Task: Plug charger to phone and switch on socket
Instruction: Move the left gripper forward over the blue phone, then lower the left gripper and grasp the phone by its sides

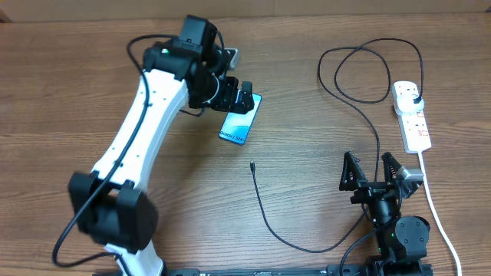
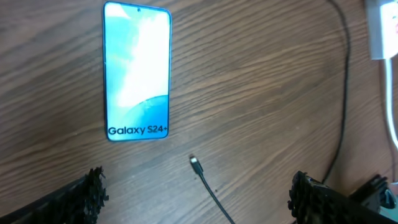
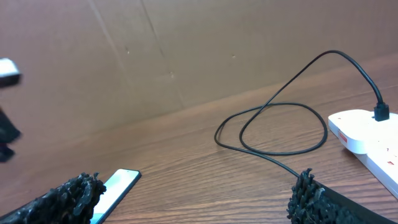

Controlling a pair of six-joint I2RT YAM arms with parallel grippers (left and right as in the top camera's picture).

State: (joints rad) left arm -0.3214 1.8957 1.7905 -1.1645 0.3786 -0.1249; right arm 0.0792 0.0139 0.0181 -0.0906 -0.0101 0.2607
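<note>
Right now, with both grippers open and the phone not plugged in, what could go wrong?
1. The plug tip is small and lies flat on the table; the open left gripper may miss it or grip it crooked.
2. The phone lies loose; pushing the plug in may slide it.
3. Pulling the charger cable may tug its adapter from the socket.

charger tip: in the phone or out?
Out. The charger's plug tip lies on the table, apart from the phone, past its lower edge in the left wrist view.
</note>
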